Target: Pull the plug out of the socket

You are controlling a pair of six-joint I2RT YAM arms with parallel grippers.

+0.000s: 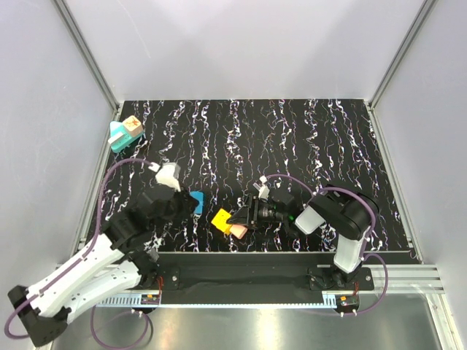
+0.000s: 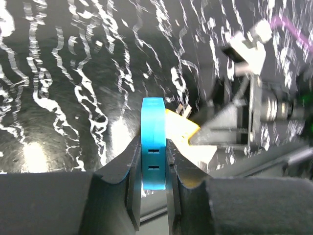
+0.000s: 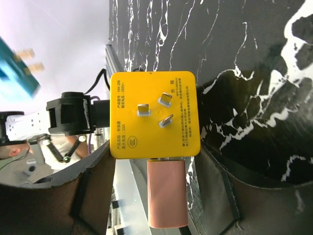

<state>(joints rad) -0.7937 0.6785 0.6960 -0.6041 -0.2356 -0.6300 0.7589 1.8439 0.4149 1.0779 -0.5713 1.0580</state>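
Black marbled table (image 1: 328, 146): fills the middle of the top view, with pale walls on three sides and both arm bases along the bottom edge.
left gripper (image 2: 153, 166): lower left of the top view, reaching toward the centre; clamped on the blue block (image 2: 152, 142), one dark finger pressed to each flat side.
right gripper (image 3: 155, 161): lower centre-right of the top view, pointing left; grasping the yellow block (image 3: 154, 88), a finger against each of two opposite sides.
socket (image 1: 117, 140): the yellow block, in the lower centre of the top view, held by the right gripper.
plug (image 1: 132, 126): the blue block, already pulled off the socket, held by the left gripper.
yellow block: lower centre of the top view; centre of the right wrist view, three metal prongs (image 3: 159, 108) and fine print on the face toward the camera.
blue block: just left of the yellow block in the top view; standing on edge between the fingers in the left wrist view, two small slots in its narrow face.
pink block (image 3: 167, 196): joined to the lower side of the yellow block in the right wrist view, between the fingers.
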